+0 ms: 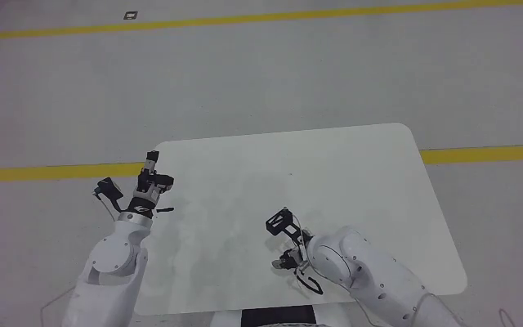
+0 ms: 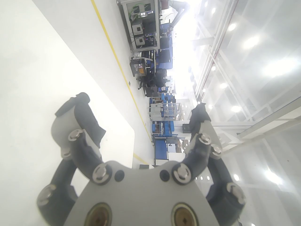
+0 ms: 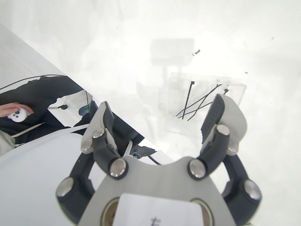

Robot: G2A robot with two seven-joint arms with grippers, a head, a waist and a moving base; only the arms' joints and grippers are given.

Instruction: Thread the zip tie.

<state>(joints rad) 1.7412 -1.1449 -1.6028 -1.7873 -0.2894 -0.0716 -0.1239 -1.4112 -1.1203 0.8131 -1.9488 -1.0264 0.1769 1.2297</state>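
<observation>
**Right gripper**: my jaws are spread wide with nothing between them, poised above the near part of the table, ribbed pads facing each other across the gap.

**Left gripper**: also wide open and empty, held up at the table's left edge and pointed toward the far side, well apart from the work.

**Zip ties**: several thin black ties lie loose and crossing one another in a clear tray flat on the table, just ahead of my right fingertips. Their small square heads sit at the end away from the gripper, and the tails fan toward it. None is looped or threaded.

**Step in hand**: as I judge it, this is the approach before the first pick. No tie is grasped, so the threading itself has not yet begun.

**Next move**: I would need to bring the right gripper down over one tie only, with the pads square across its strap, at a stretch where it lies clear of its neighbours — the crossings make a double pick likely. The clear tray may slide when touched. After that, the left gripper would probably have to come in and take the head so the tail can be fed through it.
</observation>
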